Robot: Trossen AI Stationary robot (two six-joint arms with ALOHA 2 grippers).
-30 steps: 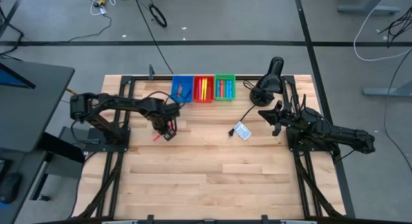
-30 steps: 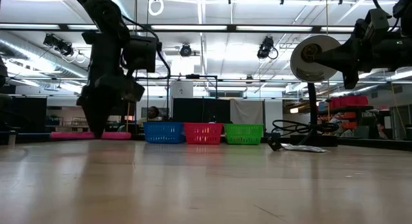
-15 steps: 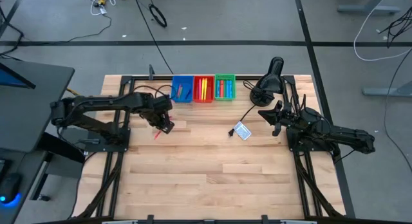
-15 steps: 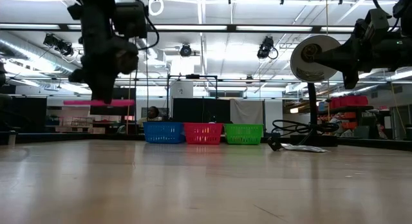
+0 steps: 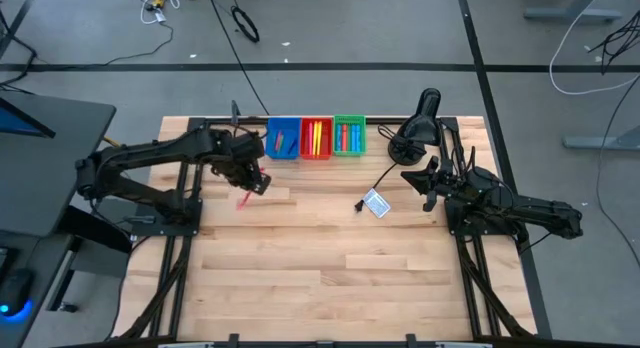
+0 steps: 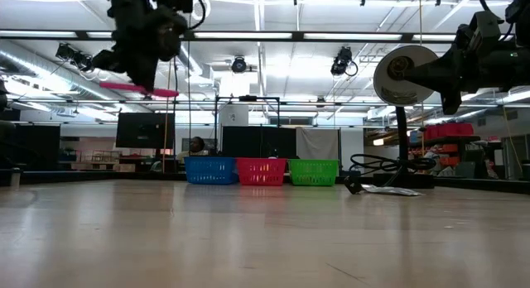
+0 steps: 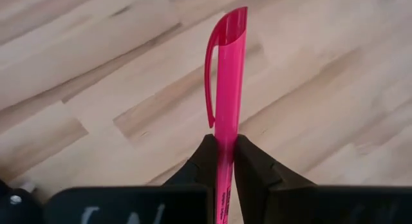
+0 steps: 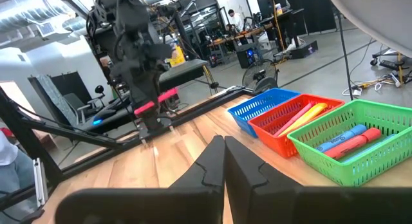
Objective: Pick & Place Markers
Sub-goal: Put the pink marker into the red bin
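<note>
My left gripper (image 5: pixel 256 180) hangs high over the table's far left part, shut on a pink marker (image 7: pixel 226 82). In the low view the marker (image 6: pixel 139 89) shows well above the tabletop. More markers lie in the blue bin (image 5: pixel 283 138), the red bin (image 5: pixel 317 138) and the green bin (image 5: pixel 349 136) at the far edge. My right gripper (image 8: pixel 224 161) is shut on nothing and rests level at the table's right side (image 5: pixel 425 181). My left gripper pinches the pink marker's barrel (image 7: pixel 224 161) between its two fingers, about mid-length. The capped end with the clip (image 7: pixel 222 53) sticks out past the fingertips (image 7: pixel 250 165). The fingers point steeply down and lie across the marker. It is lifted clear and slightly tilted.
A small white-and-blue card (image 5: pixel 376 203) with a cable lies right of centre. A black stand with a round head (image 5: pixel 420 123) is at the far right. Bare wood (image 5: pixel 330 268) stretches across the middle and near part of the table.
My left gripper has risen from the tabletop, staying shut on the pink marker, and has drifted a little toward the far edge while its wrist rolled. The marker, which lay level on the wood, now hangs clear and high, slightly tilted.
</note>
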